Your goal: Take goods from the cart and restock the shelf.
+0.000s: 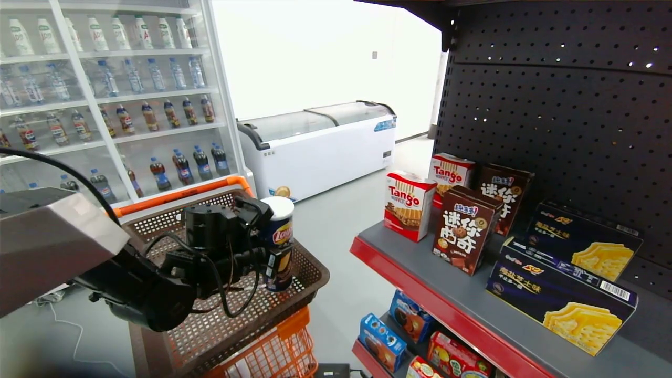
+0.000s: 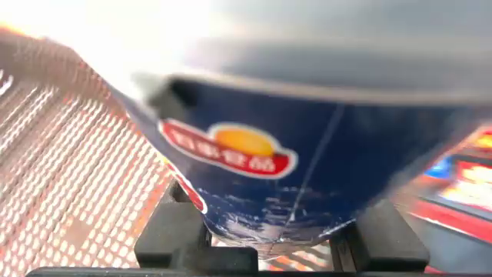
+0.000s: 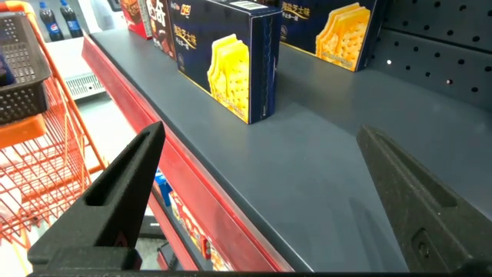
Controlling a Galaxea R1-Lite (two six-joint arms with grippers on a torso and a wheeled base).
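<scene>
Left claw (image 1: 271,254) clamps the chips can (image 1: 282,234), partly covering its printed side.

Grips an upright can (image 1: 281,233) in the left pincer (image 1: 274,260), one finger on each side; holds the right pincer (image 3: 265,200) spread wide, fingers well apart.

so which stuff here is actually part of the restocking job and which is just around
Job: chips can, gripped by the left tool; cart basket; shelf; right tool, open above the shelf.
Just around: drinks fridge; chest freezer; boxes already on the shelf.
</scene>
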